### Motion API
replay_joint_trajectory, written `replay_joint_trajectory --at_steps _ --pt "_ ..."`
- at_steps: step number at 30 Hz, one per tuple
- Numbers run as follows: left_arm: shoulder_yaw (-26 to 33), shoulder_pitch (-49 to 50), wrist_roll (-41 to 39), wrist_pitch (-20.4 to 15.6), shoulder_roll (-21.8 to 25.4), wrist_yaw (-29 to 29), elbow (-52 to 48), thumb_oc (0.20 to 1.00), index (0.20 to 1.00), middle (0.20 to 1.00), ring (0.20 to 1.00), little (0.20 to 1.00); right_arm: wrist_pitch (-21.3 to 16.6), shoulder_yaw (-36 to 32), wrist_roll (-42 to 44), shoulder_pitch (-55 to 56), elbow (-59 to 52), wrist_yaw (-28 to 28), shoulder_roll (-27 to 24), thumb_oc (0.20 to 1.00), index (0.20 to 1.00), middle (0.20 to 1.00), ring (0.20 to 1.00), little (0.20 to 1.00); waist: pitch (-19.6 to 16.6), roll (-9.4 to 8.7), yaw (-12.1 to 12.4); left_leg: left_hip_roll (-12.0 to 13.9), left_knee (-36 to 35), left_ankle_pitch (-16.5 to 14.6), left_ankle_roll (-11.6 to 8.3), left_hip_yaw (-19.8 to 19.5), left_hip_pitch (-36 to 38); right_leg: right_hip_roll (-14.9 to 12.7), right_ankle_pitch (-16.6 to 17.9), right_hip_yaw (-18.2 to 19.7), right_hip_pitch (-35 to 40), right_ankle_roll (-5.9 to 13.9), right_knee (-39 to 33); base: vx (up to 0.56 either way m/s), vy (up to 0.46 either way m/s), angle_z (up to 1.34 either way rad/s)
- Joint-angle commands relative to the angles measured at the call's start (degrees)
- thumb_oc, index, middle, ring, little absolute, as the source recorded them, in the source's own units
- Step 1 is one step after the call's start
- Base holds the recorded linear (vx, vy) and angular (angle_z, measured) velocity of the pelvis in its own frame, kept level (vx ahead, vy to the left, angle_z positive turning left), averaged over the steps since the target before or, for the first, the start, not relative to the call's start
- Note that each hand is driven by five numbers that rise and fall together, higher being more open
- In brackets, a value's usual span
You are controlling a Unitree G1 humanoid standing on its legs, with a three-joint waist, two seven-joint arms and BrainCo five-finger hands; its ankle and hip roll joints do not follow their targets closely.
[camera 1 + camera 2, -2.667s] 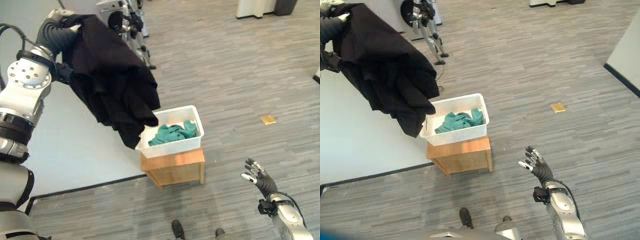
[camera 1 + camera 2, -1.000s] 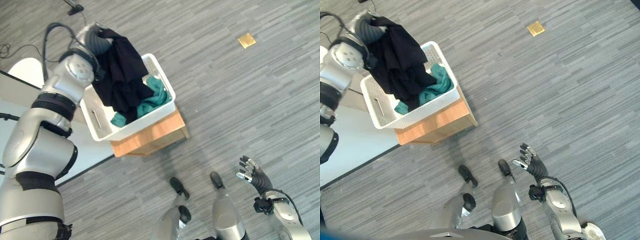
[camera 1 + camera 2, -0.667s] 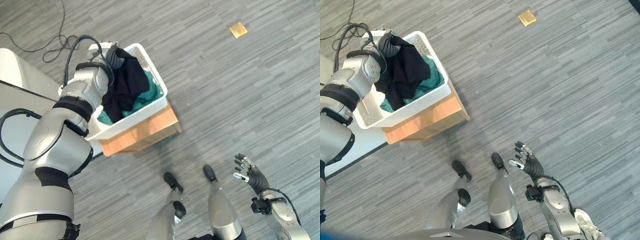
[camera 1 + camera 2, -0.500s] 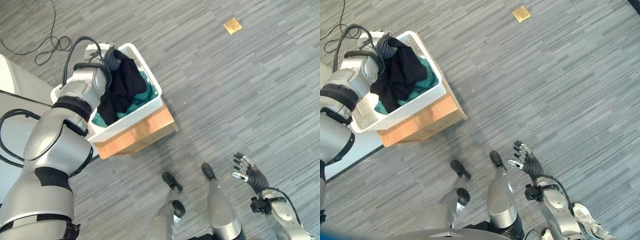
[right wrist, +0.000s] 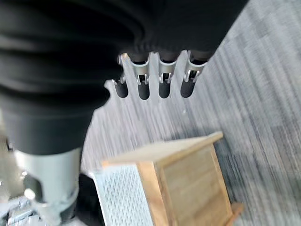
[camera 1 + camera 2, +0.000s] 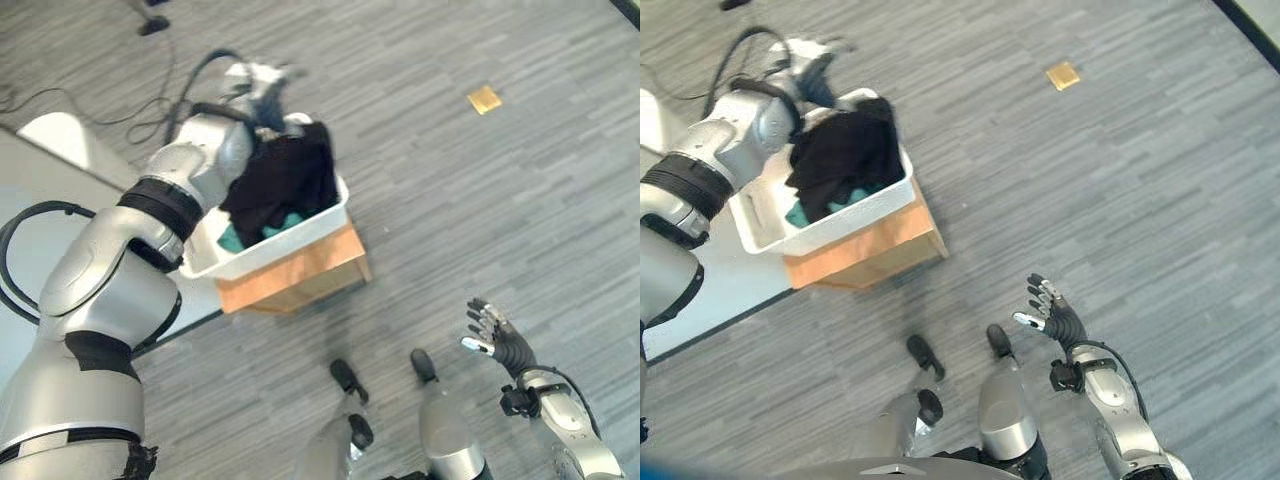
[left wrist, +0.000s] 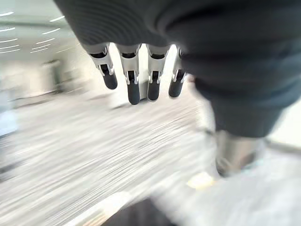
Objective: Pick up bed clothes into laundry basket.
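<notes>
My left hand [image 7: 141, 75] has straight fingers and holds nothing. The black garment [image 6: 285, 185] lies heaped over the white laundry basket [image 6: 855, 215] rim; it may slide off. My right hand [image 6: 1052, 315] is spread, empty

A bare test room (lab-like): grey plank floor [image 6: 520, 170], white laundry basket [image 6: 855, 213] on a wooden stand [image 6: 300, 275].

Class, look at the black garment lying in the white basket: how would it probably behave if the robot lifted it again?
The black garment would probably go floppy and hang, since it lies crumpled over the white basket rim. It looks light for its bulk. A trailing fold might snag the rim or drag the green cloth beneath it.
</notes>
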Motion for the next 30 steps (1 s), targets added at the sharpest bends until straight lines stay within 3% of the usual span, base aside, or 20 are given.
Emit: replay_joint_trajectory --at_steps 1,4,6,7,8,9,11,14,20,27,30 --pt "12.01 10.93 -6.68 -2.36 4.84 -0.31 -5.48 1.0 1.0 1.0 1.0 1.0 -3.01 -4.06 -4.57 2.53 -3.62 -1.35 -0.39 1.0 1.0 1.0 1.0 1.0 -2.8 -1.1 2.59 1.93 0.41 -5.38 -2.7 -0.27 6.58 -2.37 4.06 -3.94 -3.97 2.69 -1.94 -0.02 0.021 0.05" --pt "26.39 34.37 -14.06 -4.94 5.49 -2.55 -17.96 1.0 1.0 1.0 1.0 1.0 -3.59 -6.89 -7.41 3.45 -2.87 -2.13 1.0 1.0 1.0 1.0 1.0 1.0 -3.75 -2.19 5.26 1.59 0.41 -6.15 -2.36 -0.91 7.89 -2.83 3.59 -4.54 -2.4 2.65 -1.87 0.0 0.027 -0.03" --pt "36.93 51.86 -24.92 -7.75 3.29 -5.28 -24.53 1.0 1.0 1.0 1.0 1.0 -3.85 -8.15 -8.11 3.67 -3.06 -2.23 0.99 1.0 1.0 1.0 1.0 1.0 -4.7 -2.77 6.06 1.51 0.41 -6.09 -2.22 -1.03 8.41 -2.88 3.73 -4.47 -2.02 2.38 -1.81 0.02 0.064 0.04" --pt "43.71 66.22 -37.95 -9.62 -4.69 -8.61 -27.22 1.0 1.0 1.0 1.0 1.0 -4.63 -10.85 -8.49 4.74 -3.65 -2.08 2.05 1.0 1.0 1.0 1.0 1.0 -5.85 -3.66 7.21 1.45 0.41 -6.77 -1.98 -1.5 9.78 -3.24 3.08 -4.9 -0.43 2.17 -1.62 0.09 0.087 0.1" --pt "47.01 72.38 -44.2 -9.66 -9.59 -9.82 -27.07 1.0 1.0 1.0 1.0 1.0 -5.17 -12.13 -8.07 5.4 -3.37 -2.21 2.5 1.0 1.0 1.0 1.0 1.0 -6.76 -4.21 7.7 1.3 0.41 -6.99 -1.77 -2.2 10.21 -3.43 2.71 -5.22 0.39 2.02 -1.55 0.07 0.054 0.15" --pt "47.29 72.72 -44.28 -9.59 -9.63 -9.93 -27.27 1.0 1.0 1.0 1.0 1.0 -5.18 -11.97 -8.04 5.43 -3.39 -2.21 2.37 1.0 1.0 1.0 1.0 1.0 -6.97 -4.16 7.5 1.34 0.41 -6.77 -1.79 -2.23 9.95 -3.4 2.91 -5.24 0.17 1.94 -1.58 0.05 0.013 0.23" --pt "51.47 79.72 -51.24 -8.99 -18.21 -10.01 -25.29 1.0 1.0 1.0 1.0 1.0 -5.71 -13.16 -7.66 5.98 -1.83 -2.35 3.74 1.0 1.0 1.0 1.0 1.0 -8.46 -5.08 8.29 1.02 0.41 -7.02 -1.44 -3.38 10.64 -3.67 2.43 -5.96 1.45 1.74 -1.38 0.06 0.007 0.31" --pt "54.95 84.53 -61.68 -9.87 -28.67 -7.99 -25.16 1.0 1.0 1.0 1.0 1.0 -5.76 -12.79 -6.07 3.74 -0.21 -3.9 5.17 1.0 1.0 1.0 1.0 1.0 -10.46 -6.75 9.91 0.65 0.41 -7.1 -1.02 -6.13 11.23 -3.94 1.32 -7.76 3.33 1.47 -0.79 0.03 0.014 0.63" --pt "51.14 81.48 -55.15 -9.8 -28.4 -5.13 -26.53 1.0 1.0 1.0 1.0 1.0 -5.89 -9.0 -4.12 -1.02 -3.19 -4.98 6.08 1.0 1.0 1.0 1.0 1.0 -12.59 -9.67 12.54 -0.86 0.41 -7.94 0.45 -10.77 13.15 -4.96 -1.41 -10.71 5.88 1.39 3.61 0.0 0.042 0.52" --pt "51.11 81.47 -51.01 -9.87 -27.38 -3.74 -27.66 1.0 1.0 1.0 1.0 1.0 -5.62 -6.13 -3.52 -1.26 -2.74 -4.66 7.73 1.0 1.0 1.0 1.0 1.0 -13.68 -11.49 14.05 -1.32 1.38 -9.13 0.88 -10.31 14.83 -5.32 -2.01 -12.71 7.89 1.68 4.13 0.0 0.031 0.1" --pt "52.06 80.35 -50.72 -10.04 -27.08 -3.28 -26.32 1.0 1.0 1.0 1.0 1.0 -5.43 -4.62 -2.9 -1.23 -2.87 -3.29 8.0 1.0 1.0 1.0 1.0 1.0 -12.9 -12.27 15.17 -1.14 4.04 -10.3 1.28 -10.93 14.59 -5.54 -3.43 -12.7 6.77 1.77 10.23 -0.05 -0.002 0.0"
